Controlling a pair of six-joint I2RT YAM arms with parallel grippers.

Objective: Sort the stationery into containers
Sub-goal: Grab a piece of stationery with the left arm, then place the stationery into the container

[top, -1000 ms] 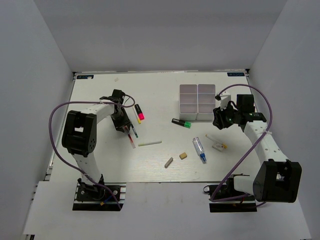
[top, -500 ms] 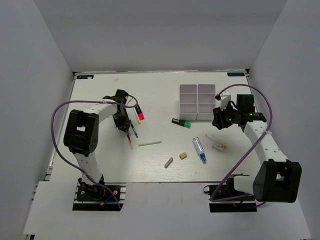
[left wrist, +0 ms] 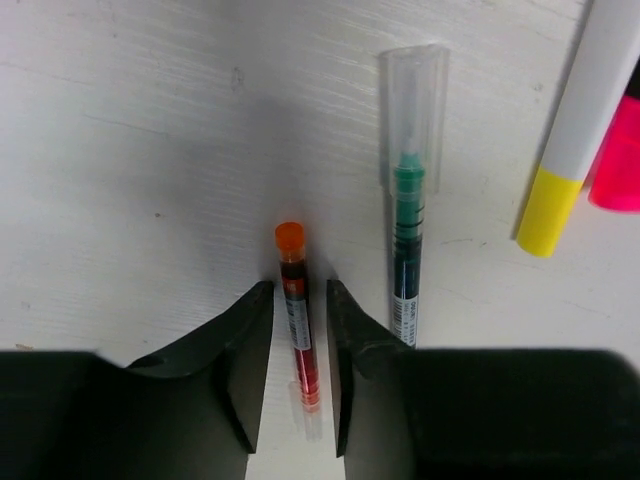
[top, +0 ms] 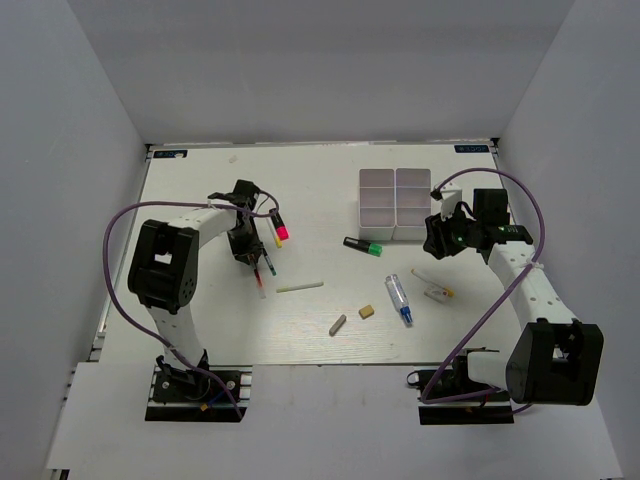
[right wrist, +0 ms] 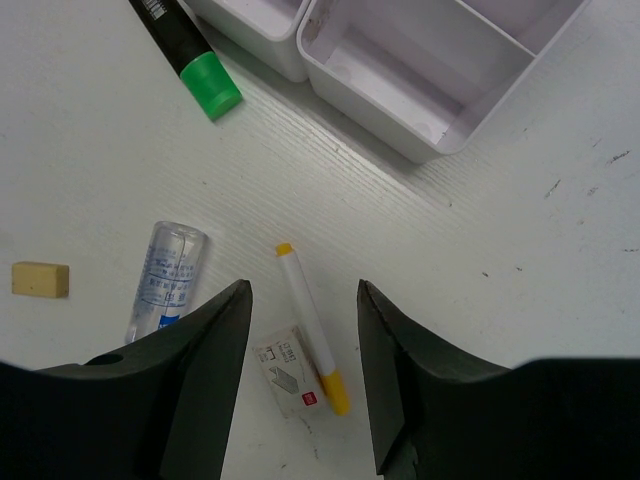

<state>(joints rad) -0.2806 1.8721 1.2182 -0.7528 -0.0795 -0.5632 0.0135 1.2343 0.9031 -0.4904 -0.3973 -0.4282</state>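
The left gripper (left wrist: 300, 288) straddles a red pen (left wrist: 299, 320) lying on the table (left wrist: 120, 150). Its fingers stand narrowly apart, one on each side, with a green pen (left wrist: 408, 250) just beside. The right gripper (right wrist: 302, 288) hangs about half open above a yellow-tipped white pen (right wrist: 305, 310), near the white compartment box (right wrist: 372, 118).

My left gripper (top: 250, 257) is down among the pens (top: 266, 271) on the desk (top: 320, 180), well left of the white box (top: 364, 197). My right gripper (top: 434, 244) hovers just off the box's near right corner.
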